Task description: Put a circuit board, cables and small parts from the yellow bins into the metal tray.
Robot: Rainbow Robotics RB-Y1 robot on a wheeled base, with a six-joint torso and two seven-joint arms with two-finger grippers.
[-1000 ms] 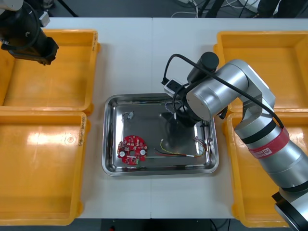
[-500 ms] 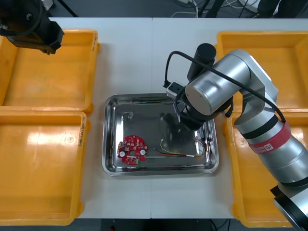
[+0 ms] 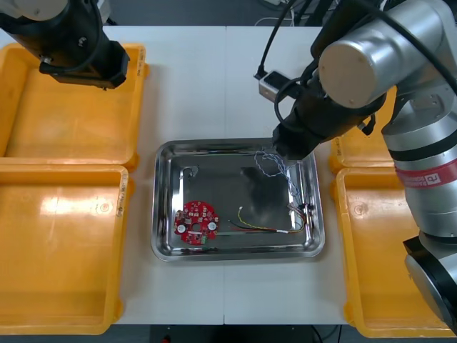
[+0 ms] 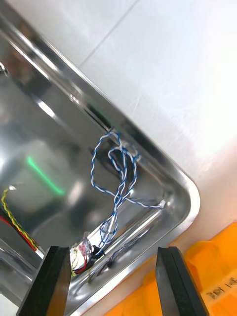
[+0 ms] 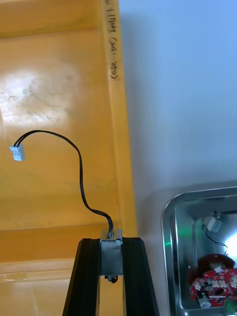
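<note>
1. The blue-white cable is now seen lying loose in the tray, at about 2 o'clock, bunched against the far right corner. A second ago that spot was covered by the right gripper, which was working low inside the tray.
2. That gripper has been raised clear and hangs over the same corner, its fingers spread wide with nothing between them. The cable can be judged delivered.
3. Elsewhere in the tray, the board is found at 8 o'clock, the red-yellow cable at 5 o'clock and a small part at 10 o'clock. None of them has been disturbed.
4. A held part is clamped between the closed fingers of the left gripper. A black cable trails from it and ends in a white plug.
5. The left gripper has been carried from the outer side of the far left bin toward its tray-side wall. It is now placed at 10 o'clock from the tray.
6. The held part remains to be brought over the tray and let go. The trailing cable could be left draped over the tray's rim, so a release well inside is called for.
</note>
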